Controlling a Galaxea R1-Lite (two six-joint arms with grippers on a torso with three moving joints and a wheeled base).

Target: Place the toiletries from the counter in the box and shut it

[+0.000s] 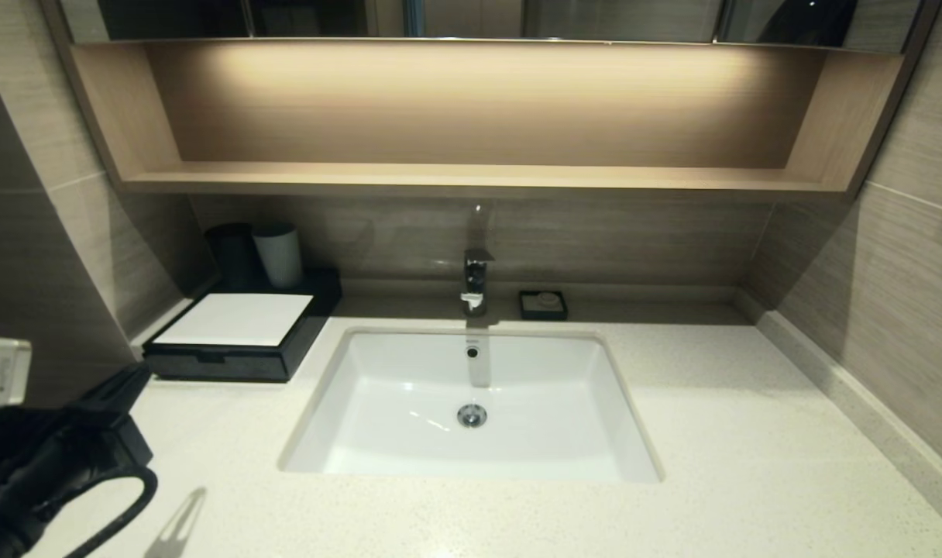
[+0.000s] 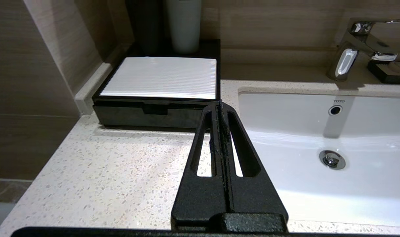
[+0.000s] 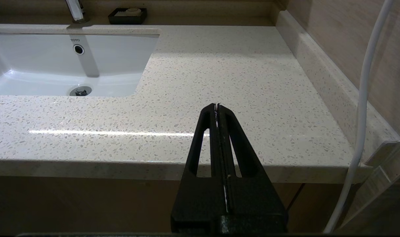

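The black box (image 1: 238, 333) with its white top panel stands at the back left of the counter (image 1: 750, 434), and its drawer front (image 2: 147, 113) sits flush. No toiletries but the soap in its dish show on the counter in any view. My left gripper (image 1: 136, 377) hovers over the counter's left front, shut and empty, its tips (image 2: 218, 104) pointing at the box's right front corner, a short way from it. My right gripper (image 3: 216, 106) is shut with nothing in it. It hangs just off the counter's front edge on the right side and is outside the head view.
An inset white sink (image 1: 471, 403) fills the middle of the counter, with a chrome faucet (image 1: 475, 283) behind it and a small black soap dish (image 1: 543, 304) beside that. A grey cup (image 1: 279, 254) and a dark cup (image 1: 233, 254) stand on the back of the box. A wooden shelf (image 1: 471, 178) hangs above.
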